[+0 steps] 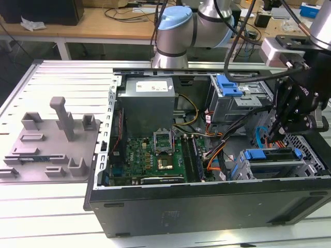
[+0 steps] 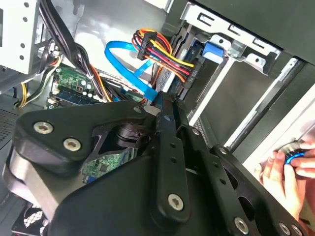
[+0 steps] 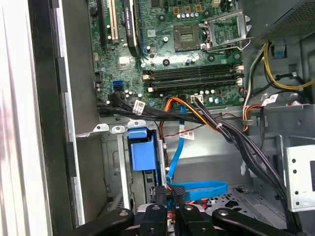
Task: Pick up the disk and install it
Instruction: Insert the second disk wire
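the disk [image 1: 269, 155] sits flat in its bay; the hand [image 3: 170, 196] above is closed on a cable.

Little print can be read here. The power supply [image 1: 147, 101] carries a pale label [image 1: 153, 86] with lines too small to make out. In the first wrist view, small white tags [image 3: 139, 106] on the cables bear marks that cannot be told, as does the motherboard [image 3: 197, 54] lettering.
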{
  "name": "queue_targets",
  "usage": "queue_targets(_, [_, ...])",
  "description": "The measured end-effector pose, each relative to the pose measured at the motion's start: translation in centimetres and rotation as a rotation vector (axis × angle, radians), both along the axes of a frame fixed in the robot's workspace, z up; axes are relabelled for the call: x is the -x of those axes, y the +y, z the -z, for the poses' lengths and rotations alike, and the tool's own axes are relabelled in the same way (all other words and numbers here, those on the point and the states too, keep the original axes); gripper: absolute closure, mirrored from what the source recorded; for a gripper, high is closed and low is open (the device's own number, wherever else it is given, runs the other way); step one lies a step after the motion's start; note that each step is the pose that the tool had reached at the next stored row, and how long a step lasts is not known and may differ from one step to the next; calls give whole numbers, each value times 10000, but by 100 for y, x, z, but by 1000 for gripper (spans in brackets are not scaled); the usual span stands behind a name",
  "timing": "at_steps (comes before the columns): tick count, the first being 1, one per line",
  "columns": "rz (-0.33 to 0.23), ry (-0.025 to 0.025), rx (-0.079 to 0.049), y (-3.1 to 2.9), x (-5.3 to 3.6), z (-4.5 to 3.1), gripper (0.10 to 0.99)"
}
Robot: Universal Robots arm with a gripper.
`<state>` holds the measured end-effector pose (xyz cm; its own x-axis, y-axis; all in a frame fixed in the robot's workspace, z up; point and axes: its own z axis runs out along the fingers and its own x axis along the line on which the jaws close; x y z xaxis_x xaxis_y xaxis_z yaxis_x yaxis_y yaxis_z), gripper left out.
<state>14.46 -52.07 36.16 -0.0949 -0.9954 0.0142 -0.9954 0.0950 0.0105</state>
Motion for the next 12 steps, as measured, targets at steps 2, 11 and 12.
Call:
queue_targets(2, [0, 4, -24, -32, -24, 0, 925])
queue_targets(11, [0, 4, -27, -42, -27, 1, 925])
queue_targets(12, [-1, 5, -40, -51, -27, 2, 925])
